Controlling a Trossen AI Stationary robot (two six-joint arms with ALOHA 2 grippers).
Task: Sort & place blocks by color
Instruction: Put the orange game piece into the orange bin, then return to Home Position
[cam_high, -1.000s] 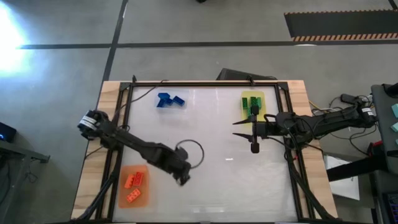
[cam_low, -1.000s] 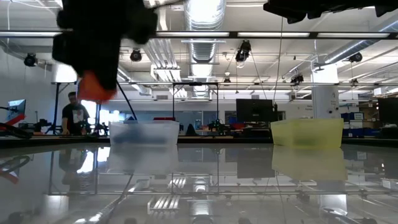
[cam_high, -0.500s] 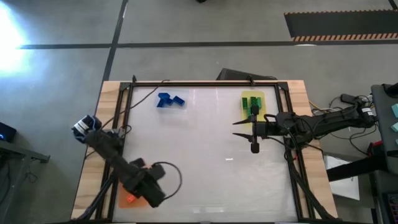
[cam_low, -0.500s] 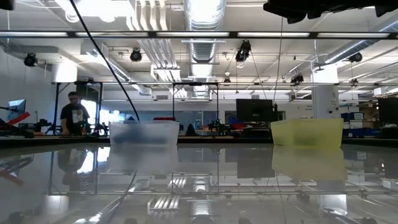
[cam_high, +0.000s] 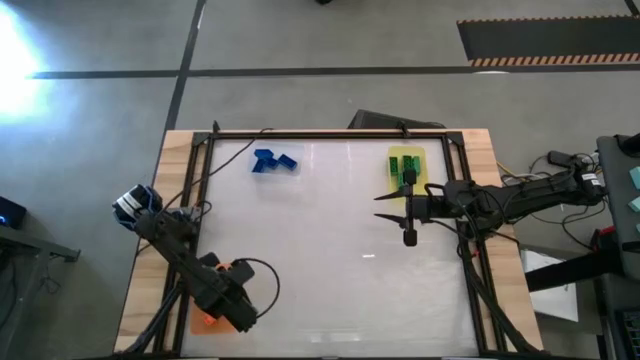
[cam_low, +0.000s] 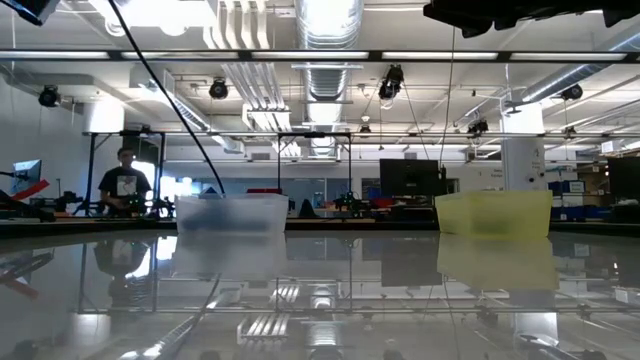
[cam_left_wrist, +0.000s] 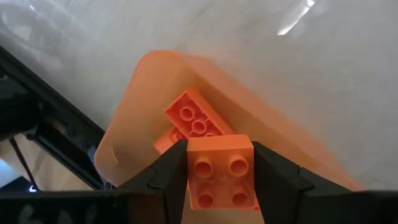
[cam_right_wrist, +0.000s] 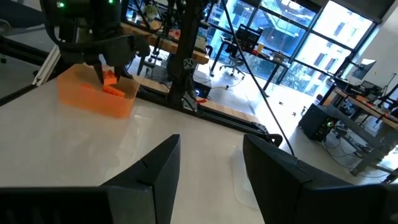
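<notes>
I've got the left gripper (cam_left_wrist: 219, 186) clamped on an orange brick (cam_left_wrist: 220, 172) directly above the orange tray (cam_left_wrist: 134, 124), ready to drop it beside its matching bricks, while the right gripper (cam_right_wrist: 208, 168) waits released mid-table.

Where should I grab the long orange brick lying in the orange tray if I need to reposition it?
Grip the long orange brick across its two long smooth sides, coming straight down from above. It lies flat, hollow underside up, in the orange tray, so the tray walls block a side approach. The left gripper would first have to release the square orange brick it holds.
</notes>
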